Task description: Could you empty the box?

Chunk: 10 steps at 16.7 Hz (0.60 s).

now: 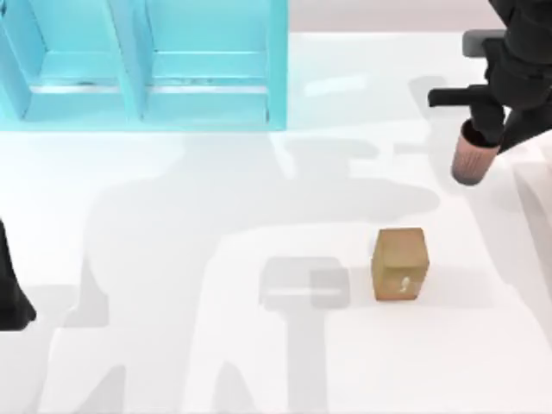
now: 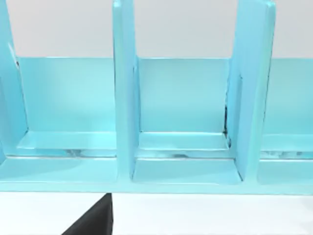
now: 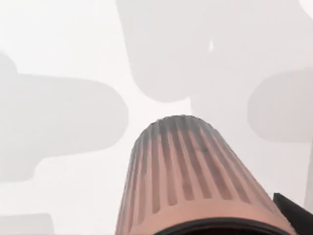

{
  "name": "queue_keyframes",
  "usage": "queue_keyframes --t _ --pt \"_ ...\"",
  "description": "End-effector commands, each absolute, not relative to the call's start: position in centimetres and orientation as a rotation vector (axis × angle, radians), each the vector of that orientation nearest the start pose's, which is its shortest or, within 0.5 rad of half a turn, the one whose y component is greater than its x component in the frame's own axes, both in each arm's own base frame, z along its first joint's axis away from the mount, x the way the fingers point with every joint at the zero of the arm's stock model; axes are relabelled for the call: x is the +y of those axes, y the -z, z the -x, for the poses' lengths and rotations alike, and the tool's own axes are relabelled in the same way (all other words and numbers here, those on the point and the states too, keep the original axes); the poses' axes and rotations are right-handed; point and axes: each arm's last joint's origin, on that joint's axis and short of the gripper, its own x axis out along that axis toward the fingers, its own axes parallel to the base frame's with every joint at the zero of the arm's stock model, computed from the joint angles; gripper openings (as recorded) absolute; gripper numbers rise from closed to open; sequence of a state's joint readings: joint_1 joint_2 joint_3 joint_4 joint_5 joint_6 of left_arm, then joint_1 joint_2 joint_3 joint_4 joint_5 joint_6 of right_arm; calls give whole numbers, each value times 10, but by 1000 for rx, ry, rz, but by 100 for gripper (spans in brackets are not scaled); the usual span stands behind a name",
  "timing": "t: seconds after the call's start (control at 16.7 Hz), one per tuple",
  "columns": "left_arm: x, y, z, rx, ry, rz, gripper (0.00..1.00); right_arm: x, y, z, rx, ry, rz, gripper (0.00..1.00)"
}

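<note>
The right end effector [image 1: 479,129], up at two o'clock on the bench [image 1: 216,345], is pinching a ribbed pink cup [image 1: 473,159] that hangs mouth-up beneath it, apparently carried clear of the box [image 1: 147,65] for setting down. A tan block [image 1: 401,263] sits at about four o'clock, already out. The blue box, at eleven o'clock, shows bare compartments from the left wrist. The left arm [image 1: 13,293] waits at nine o'clock; its fingers I cannot tell.

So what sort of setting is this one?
Likely a rendered tabletop test scene: a plain white table, a light-blue compartmented box at its far edge, and a small brown block.
</note>
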<state>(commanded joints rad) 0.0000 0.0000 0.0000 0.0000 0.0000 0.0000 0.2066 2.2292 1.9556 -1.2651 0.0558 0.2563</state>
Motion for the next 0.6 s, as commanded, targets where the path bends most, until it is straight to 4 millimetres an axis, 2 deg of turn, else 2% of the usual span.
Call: queue_keyframes --t 0.6 --pt "-1 -160 -106 0 0 0 100 99 -166 -434 1528 64 7 0"
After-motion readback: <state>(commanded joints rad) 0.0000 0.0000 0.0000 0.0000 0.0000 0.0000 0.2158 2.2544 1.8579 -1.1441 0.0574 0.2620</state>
